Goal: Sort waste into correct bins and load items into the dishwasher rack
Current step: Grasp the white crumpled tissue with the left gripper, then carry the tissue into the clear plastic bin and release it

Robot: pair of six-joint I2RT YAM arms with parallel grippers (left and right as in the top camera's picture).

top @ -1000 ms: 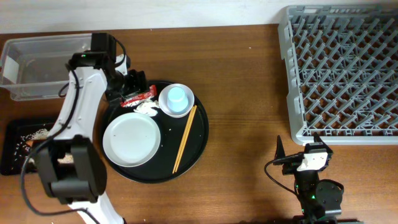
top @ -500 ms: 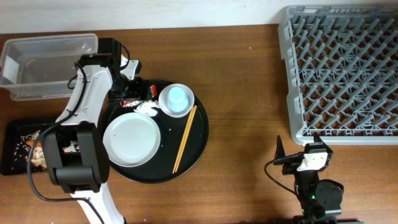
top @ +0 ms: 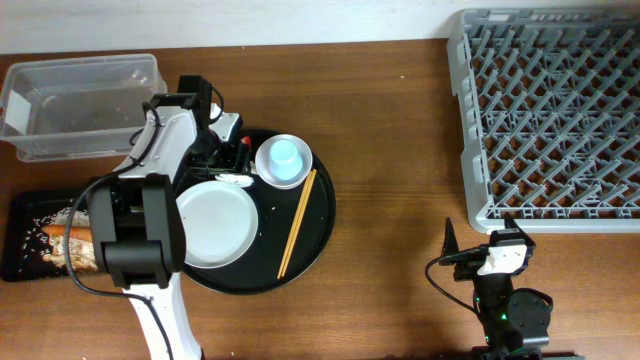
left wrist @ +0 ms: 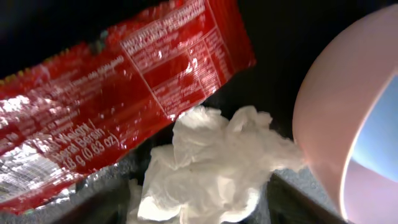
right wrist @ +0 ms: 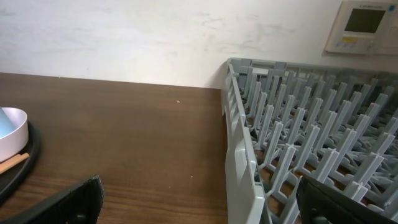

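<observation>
The crumpled white tissue (left wrist: 214, 165) lies on the round black tray beside the red sachet wrapper (left wrist: 124, 81). My left gripper (left wrist: 199, 208) is low over the tissue. Its dark fingers (left wrist: 102, 199) stand on either side of the tissue, close to it, still open. In the overhead view the left gripper (top: 226, 168) sits at the tray's back, between the white plate (top: 215, 222) and the small white dish holding the pale-blue cup (top: 284, 156). The dish rim (left wrist: 339, 106) is just to the right. My right gripper (right wrist: 205, 208) is open and empty near the dishwasher rack (right wrist: 298, 143).
The clear tub (top: 80, 105) stands at the back left. The shallow black tray (top: 30, 240) with pale scraps is at the front left. Chopsticks (top: 297, 222) lie on the round black tray (top: 315, 235). The grey rack (top: 555, 115) fills the back right.
My left arm has come down over the tissue. Its jaws have narrowed. The right arm has not moved.
</observation>
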